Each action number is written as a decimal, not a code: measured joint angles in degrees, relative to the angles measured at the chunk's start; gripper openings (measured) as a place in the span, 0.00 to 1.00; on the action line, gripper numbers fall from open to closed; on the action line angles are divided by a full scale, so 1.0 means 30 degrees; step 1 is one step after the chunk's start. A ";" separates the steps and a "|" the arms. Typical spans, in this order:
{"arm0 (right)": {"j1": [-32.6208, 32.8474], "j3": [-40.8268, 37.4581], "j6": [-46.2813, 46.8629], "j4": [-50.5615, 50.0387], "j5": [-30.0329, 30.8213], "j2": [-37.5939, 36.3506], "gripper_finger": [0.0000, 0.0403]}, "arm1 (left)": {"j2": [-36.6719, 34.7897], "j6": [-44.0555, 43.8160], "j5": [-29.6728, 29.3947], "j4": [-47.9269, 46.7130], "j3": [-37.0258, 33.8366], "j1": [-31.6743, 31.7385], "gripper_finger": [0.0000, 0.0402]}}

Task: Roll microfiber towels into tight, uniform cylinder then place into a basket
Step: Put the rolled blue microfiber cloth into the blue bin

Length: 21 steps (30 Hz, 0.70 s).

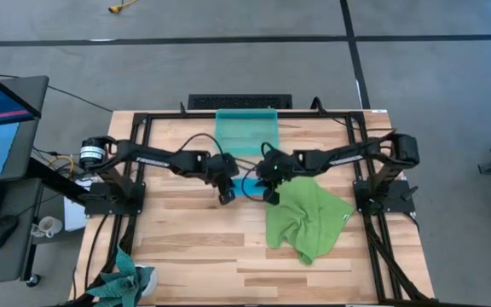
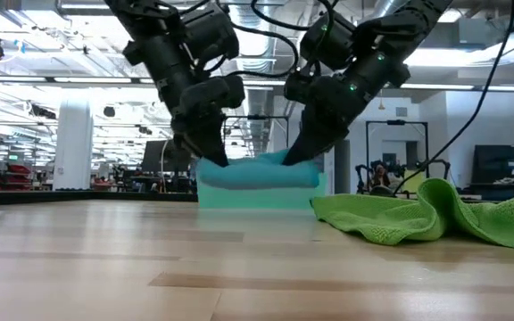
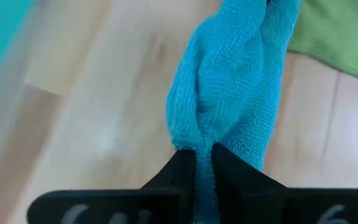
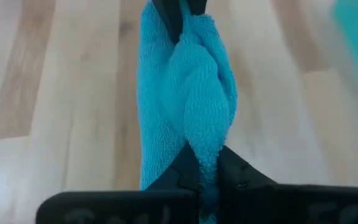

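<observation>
The left hand (image 1: 227, 197) sits just left of centre in the overhead frame, its fingers pinched tight on one end of the blue towel (image 1: 247, 186). The right hand (image 1: 271, 196), just right of centre, grips the other end in the same way. Both wrist views show dark fingers (image 3: 194, 174) closed narrowly around a bunched fold of blue cloth.

In the table-level view the blue towel hangs as a short, thick, slightly sagging roll between the two hands, seemingly just above the wooden worktop (image 1: 194, 247). It looks loosely gathered rather than evenly wound.

The green towel (image 1: 307, 217) lies crumpled and unrolled on the worktop, right of centre and just beside the right hand. The basket (image 1: 247, 130), a translucent teal tub, stands at the upper centre of the overhead frame, directly behind the hands. Whether anything lies in it cannot be told.

The step in hand appears to be carrying the rolled blue towel to the basket. The next move likely calls for both hands to travel together toward the upper centre, keeping the roll from unwinding, then lowering it between the basket walls before letting go.
</observation>
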 joint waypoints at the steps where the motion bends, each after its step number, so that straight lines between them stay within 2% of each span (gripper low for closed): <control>1: -0.0297 0.0139 -0.0370 -0.0059 -0.0023 -0.0079 0.07 | -0.0007 0.0343 0.0031 -0.0379 0.0307 0.0272 0.03; 7: -0.2204 0.1879 -0.1986 -0.1686 -0.0023 -0.0305 0.08 | -0.0015 0.1719 -0.0134 -0.3107 0.2396 0.1964 0.04; 13: -0.3845 0.3721 -0.3394 -0.2922 -0.0023 -0.0313 0.07 | -0.0015 0.2984 -0.1456 -0.5620 0.4695 0.3513 0.04; 21: -0.6481 0.5140 -0.4229 -0.3655 -0.0680 0.0072 0.08 | -0.0015 0.3453 -0.2047 -0.5028 0.5632 0.6156 0.04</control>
